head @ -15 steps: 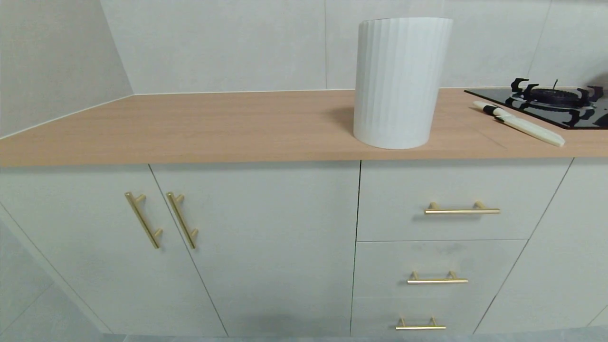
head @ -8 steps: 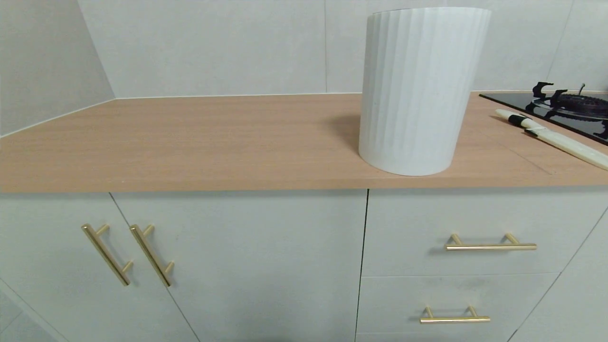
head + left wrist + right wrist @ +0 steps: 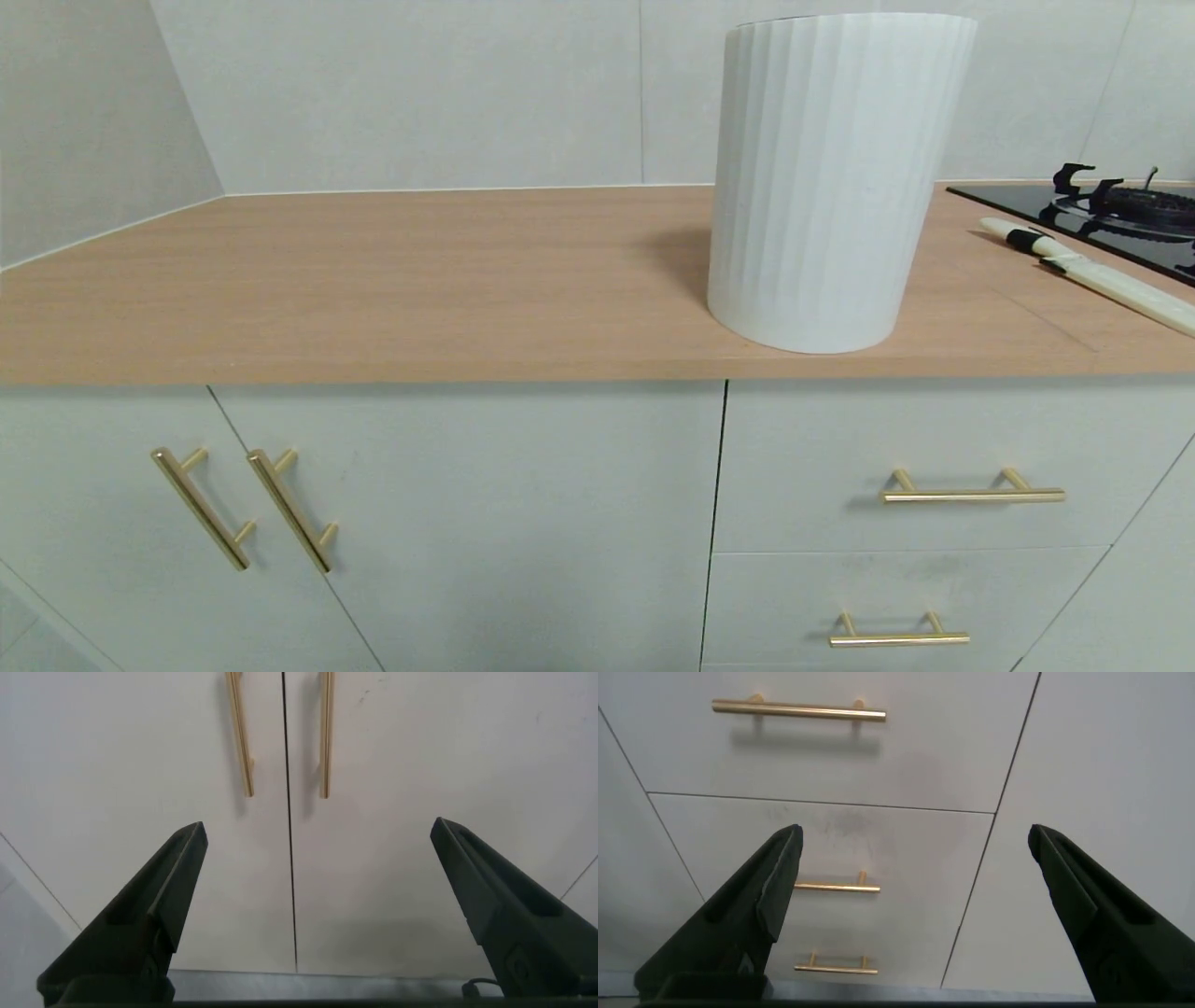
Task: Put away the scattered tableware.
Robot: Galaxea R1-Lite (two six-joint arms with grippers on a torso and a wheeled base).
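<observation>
Nearest of all, the left gripper (image 3: 318,829) is holding its two dark fingers (image 3: 159,905) spread wide apart, with nothing between them and nothing touching them. It is facing a pair of pale cupboard doors (image 3: 420,859), whose two long brass handles (image 3: 241,733) are sitting either side of the seam between the doors. The right gripper (image 3: 913,833) is likewise gaping fully and gripping nothing. It is pointing at a stack of drawers (image 3: 831,765), each one carrying a horizontal brass bar (image 3: 799,710).

In the head view, the cupboard doors are occupying the left of the cabinet front and the drawers the right, all under a wooden countertop (image 3: 373,280). A ribbed white container (image 3: 822,177), widening towards its top, is standing on its base on the countertop. It is close to the front edge and above the top drawer.

To the right of it and slightly further back, a cream knife (image 3: 1088,277) with a black band is lying flat on the countertop. It is apart from the container and just beside the near edge of a black hob (image 3: 1074,201). Whether the knife is touching the hob cannot be told. A dark burner grate (image 3: 1139,191) is sitting on the hob. Behind everything, a pale tiled wall (image 3: 420,93) is rising from the back of the countertop.
</observation>
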